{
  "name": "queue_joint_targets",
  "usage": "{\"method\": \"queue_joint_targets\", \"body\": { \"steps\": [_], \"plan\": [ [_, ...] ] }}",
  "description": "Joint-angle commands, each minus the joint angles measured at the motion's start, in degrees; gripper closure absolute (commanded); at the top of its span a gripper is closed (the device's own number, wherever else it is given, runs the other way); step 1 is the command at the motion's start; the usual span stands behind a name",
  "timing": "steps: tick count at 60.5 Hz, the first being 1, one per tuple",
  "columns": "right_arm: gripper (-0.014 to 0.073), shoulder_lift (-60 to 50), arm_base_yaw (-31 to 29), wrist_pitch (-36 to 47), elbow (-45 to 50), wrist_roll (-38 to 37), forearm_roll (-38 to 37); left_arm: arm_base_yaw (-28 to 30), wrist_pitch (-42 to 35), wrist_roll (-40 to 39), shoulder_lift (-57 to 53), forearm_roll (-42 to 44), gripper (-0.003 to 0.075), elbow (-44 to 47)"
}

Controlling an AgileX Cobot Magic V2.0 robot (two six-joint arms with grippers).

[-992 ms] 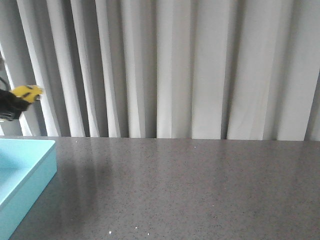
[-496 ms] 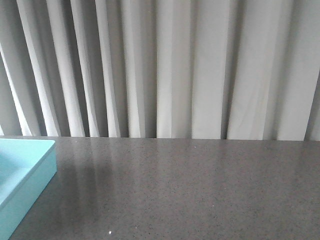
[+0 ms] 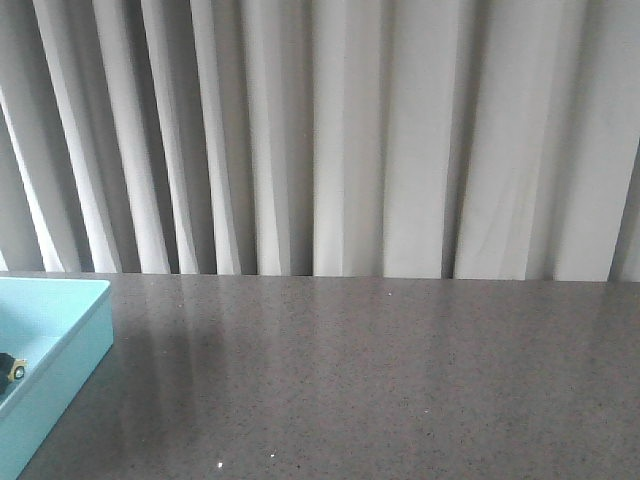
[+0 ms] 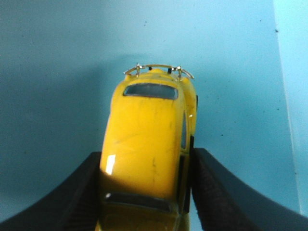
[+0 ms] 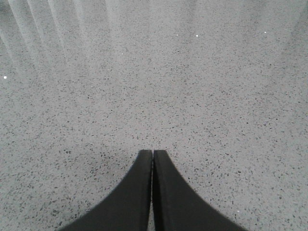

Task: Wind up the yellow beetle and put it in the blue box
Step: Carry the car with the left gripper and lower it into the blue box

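**Beetle held over the blue box, ready to set down**

The left fingers clamp the yellow beetle by its flanks, one black pad on each side, roof toward the camera. Aqua fills the left wrist view behind the car, so it hangs inside the blue box, probably for release; whether its wheels touch the floor cannot be told. The right fingers are pressed together, empty, above the speckled counter.

Grey speckled table, pale pleated curtain behind (floor-length).
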State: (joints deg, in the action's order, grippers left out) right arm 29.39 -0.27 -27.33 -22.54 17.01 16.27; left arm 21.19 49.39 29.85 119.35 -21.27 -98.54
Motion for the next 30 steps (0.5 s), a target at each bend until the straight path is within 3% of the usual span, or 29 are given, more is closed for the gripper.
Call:
{"method": "queue_joint_targets", "body": {
  "steps": [1,7,14,30],
  "plan": [
    [0.0599,0.1,-0.1,3.5,-1.4,0.1,-0.1,-0.3,-1.0,-0.8,-3.5,-3.8,0.0392,-1.5],
    [0.0599,0.1,-0.1,3.5,-1.4,0.1,-0.1,-0.3,-0.2,-1.4,-3.5,-5.2,0.0279,-1.5],
    [0.0599,0.1,-0.1,3.5,-1.4,0.1,-0.1,-0.3,0.2,-4.7,-3.5,-5.7,0.0205,-1.5],
    [0.0599,0.1,-0.1,3.2,-1.4,0.1,-0.1,-0.3,0.0,-6.8,-5.8,-9.7,0.0243,-3.8]
  ]
}}
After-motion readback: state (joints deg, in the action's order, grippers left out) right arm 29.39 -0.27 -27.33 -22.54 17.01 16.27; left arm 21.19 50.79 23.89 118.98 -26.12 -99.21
